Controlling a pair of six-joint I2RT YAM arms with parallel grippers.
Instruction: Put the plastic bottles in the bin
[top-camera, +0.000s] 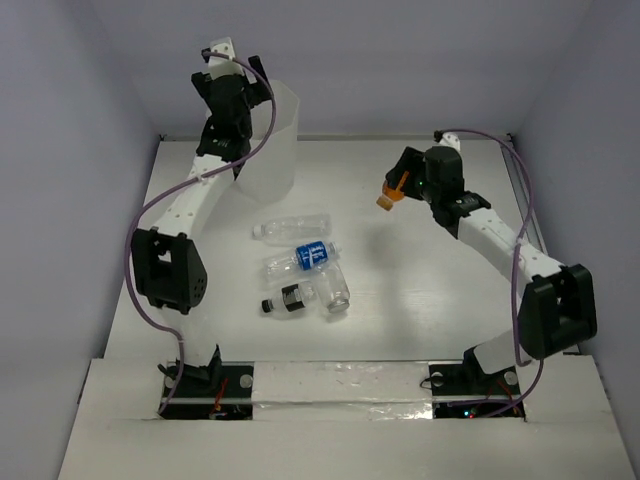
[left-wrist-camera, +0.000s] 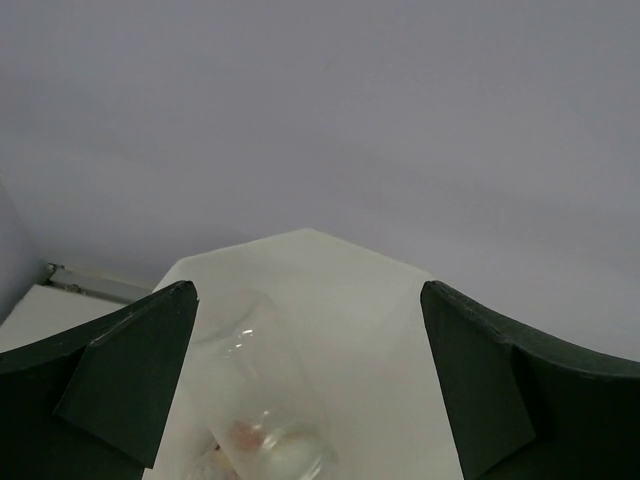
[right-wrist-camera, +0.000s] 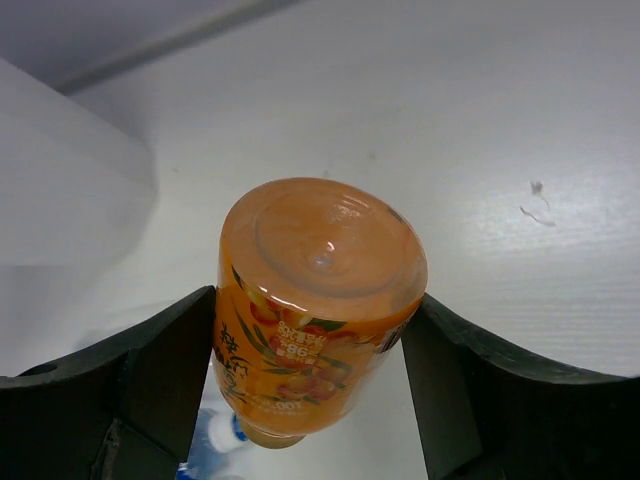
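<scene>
Orange bottle (right-wrist-camera: 320, 290) clamped between right gripper (right-wrist-camera: 310, 400) fingers, held above table (top-camera: 420, 310), right of centre. Blue-labelled bottle (top-camera: 312, 255) and black-labelled bottle (top-camera: 290, 299) lie mid-frame. Bin (top-camera: 275, 150) upper left; left gripper (left-wrist-camera: 310, 350) above it, fingers spread wide, gripping nothing.

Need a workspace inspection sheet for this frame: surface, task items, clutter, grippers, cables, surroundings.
Surface: white table, small scuff marks in the right wrist view.
Job's things: bin upright at far left; lying mid-table: clear bottle, blue-labelled bottle, black-labelled bottle, second clear bottle; orange bottle held aloft.
Clutter: nothing seen.
Grippers: left gripper open over the bin, binned bottle visible below, apparently inside; right gripper shut on the orange bottle.
Cables: purple cables along both arms, clear of the bottles.
Surroundings: plain grey walls on three sides.
</scene>
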